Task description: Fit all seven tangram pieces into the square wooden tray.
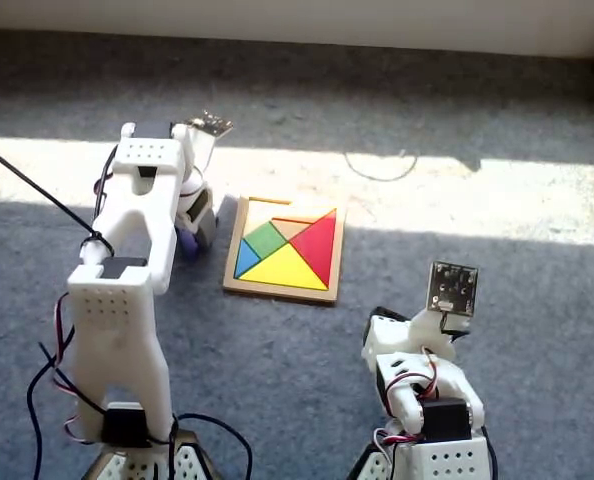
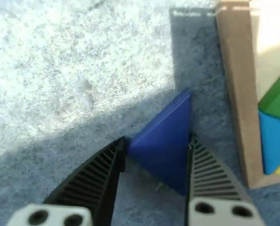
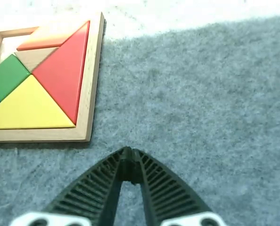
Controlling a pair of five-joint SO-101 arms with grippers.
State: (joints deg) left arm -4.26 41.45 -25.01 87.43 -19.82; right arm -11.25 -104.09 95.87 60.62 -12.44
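left claw (image 2: 157, 140): we see it clamped on the blue triangle (image 2: 166, 146), just left of the tray (image 1: 277, 292) in the high view
right claw (image 3: 129, 153): pinched closed, lower right, apart from tray

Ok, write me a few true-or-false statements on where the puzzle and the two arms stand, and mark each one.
1. The dark blue triangle lies on the carpet, outside the wooden tray. True.
2. The right end effector holds the red triangle. False: it is shut on nothing above the carpet, and the red triangle sits in the tray.
3. The left end effector has a finger on each side of the dark blue triangle. True.
4. The yellow triangle lies loose on the carpet. False: it is in the tray, edge to edge with the red triangle.
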